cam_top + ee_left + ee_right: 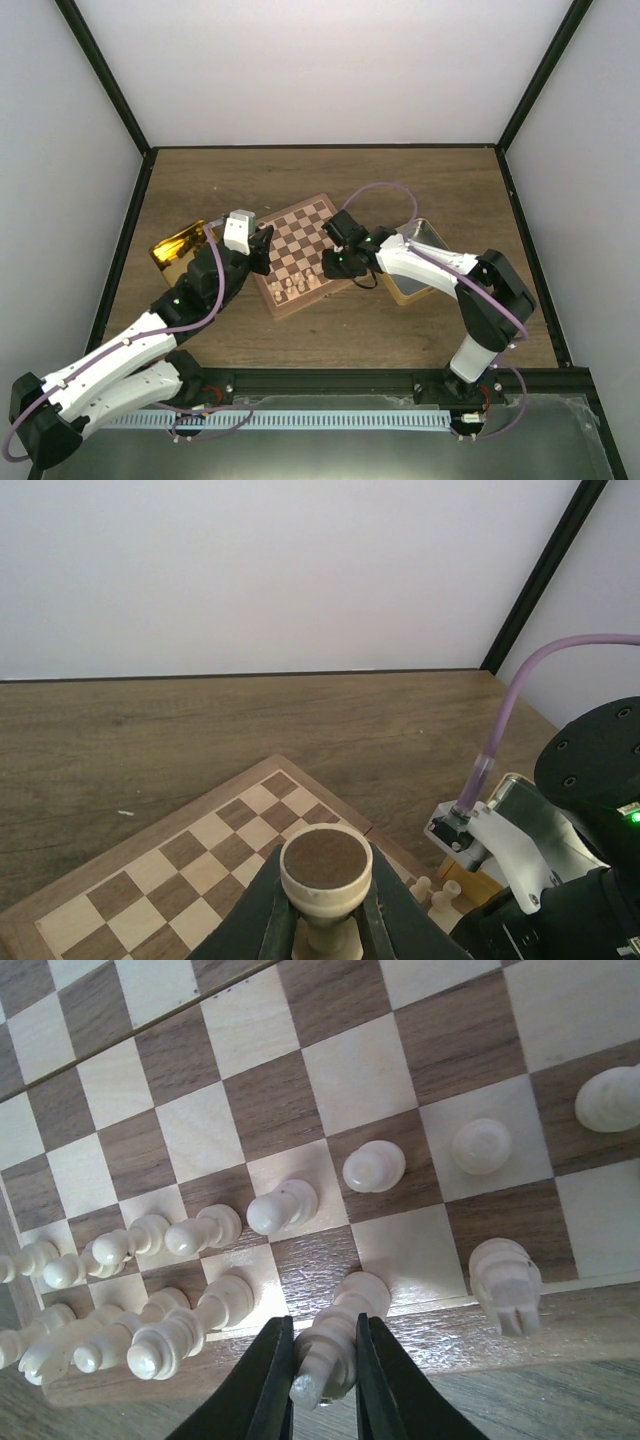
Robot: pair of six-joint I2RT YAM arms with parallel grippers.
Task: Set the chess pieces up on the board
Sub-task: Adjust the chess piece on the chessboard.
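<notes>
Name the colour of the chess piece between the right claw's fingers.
Pale cream chess piece; the right wrist view shows it best.

The wooden table (400, 190) is carrying three things directly on its surface — a board and two tins. The board (305, 232) is lying flat, turned at an angle, beneath both grippers: the left gripper (325, 920) is hanging over its left side and the right gripper (322, 1360) over its near edge. A shiny gold tin (178, 247) is sitting just to the left of the left gripper. A silver tin (428, 236) is resting just to the right of the right gripper — partly hidden under that arm.
</notes>
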